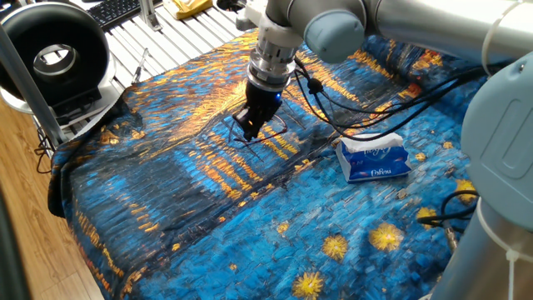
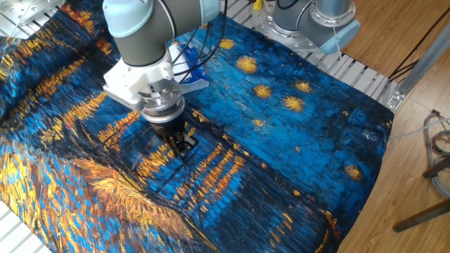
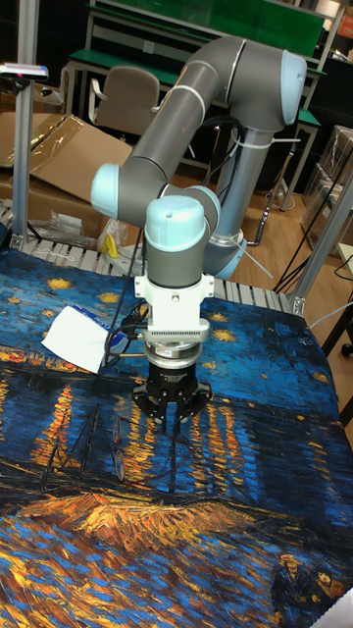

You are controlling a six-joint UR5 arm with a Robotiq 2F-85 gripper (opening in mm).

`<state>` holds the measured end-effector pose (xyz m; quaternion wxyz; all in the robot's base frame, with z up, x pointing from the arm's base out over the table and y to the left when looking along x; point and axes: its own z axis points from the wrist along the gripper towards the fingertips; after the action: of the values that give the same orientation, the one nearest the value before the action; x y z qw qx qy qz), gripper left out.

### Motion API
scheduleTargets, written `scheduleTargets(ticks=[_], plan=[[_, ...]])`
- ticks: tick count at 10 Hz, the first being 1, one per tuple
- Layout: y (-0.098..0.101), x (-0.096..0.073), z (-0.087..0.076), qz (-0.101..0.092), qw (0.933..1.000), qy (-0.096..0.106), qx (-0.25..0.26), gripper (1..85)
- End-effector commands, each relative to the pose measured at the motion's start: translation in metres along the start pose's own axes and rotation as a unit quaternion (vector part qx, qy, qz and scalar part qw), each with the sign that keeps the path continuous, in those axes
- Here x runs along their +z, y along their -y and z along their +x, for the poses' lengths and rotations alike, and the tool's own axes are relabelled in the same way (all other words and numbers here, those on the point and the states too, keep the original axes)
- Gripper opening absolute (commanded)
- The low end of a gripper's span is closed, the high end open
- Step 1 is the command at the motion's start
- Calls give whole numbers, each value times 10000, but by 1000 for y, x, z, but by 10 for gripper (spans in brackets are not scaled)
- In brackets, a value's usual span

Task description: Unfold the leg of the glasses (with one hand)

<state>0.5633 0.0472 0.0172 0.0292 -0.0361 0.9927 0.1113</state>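
- One black two-finger gripper (image 1: 249, 131) hung low over the thin dark wire-frame glasses (image 1: 265, 133), fingertips right at the frame; whether they stood wide or pinched on wire I could not tell.
- The glasses lay flat on the blue-and-orange painted cloth (image 1: 191, 208), probably so a single arm could work the hinge against the surface.
- A thin dark wire leg (image 2: 138, 161) reached out beside the fingertips in the other fixed view.
- The blue tissue pack (image 1: 375, 158) sat well apart.
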Motion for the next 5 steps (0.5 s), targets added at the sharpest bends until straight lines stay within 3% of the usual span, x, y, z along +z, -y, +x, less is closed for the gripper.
scheduleTargets(ticks=[1, 5], plan=[[-7, -1, 1, -154, 9995, -19, -259, 337], [-10, 2, -12, -171, 9988, 223, -392, 327]])
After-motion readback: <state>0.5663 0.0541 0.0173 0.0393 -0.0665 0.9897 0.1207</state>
